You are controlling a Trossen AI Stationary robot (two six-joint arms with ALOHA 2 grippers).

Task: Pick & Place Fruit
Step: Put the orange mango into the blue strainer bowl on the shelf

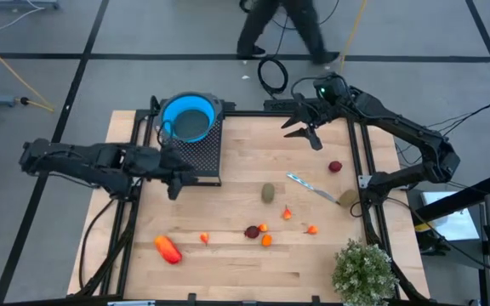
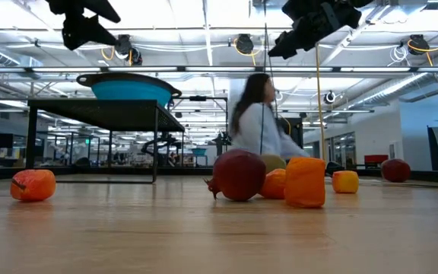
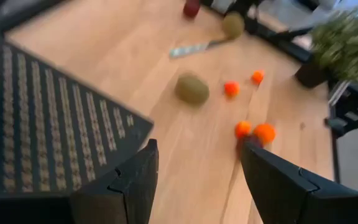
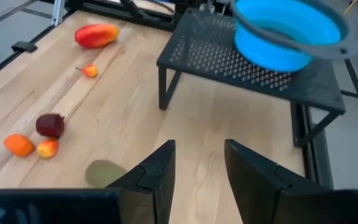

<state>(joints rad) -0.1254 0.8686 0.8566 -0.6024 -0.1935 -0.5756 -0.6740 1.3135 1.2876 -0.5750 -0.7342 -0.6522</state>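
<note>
The toy fruits lie loose on the wooden table: a long red-orange piece (image 1: 168,248) near the front left, a brownish-green oval (image 1: 268,193) in the middle, a dark red one (image 1: 252,231) among several tiny orange ones (image 1: 266,240), and another dark red one (image 1: 335,167) at the right. My left gripper (image 1: 177,183) hangs open in the air beside the black rack's front edge, with nothing between its fingers (image 3: 135,180). My right gripper (image 1: 309,132) hangs open above the table's far right part and is also empty (image 4: 201,149).
A blue bowl (image 1: 187,117) stands on a black mesh rack (image 1: 202,153) at the far left. A thin silvery utensil (image 1: 311,187) lies right of the oval. A bushy potted plant (image 1: 364,270) stands at the front right corner. A person walks behind the table (image 2: 261,114).
</note>
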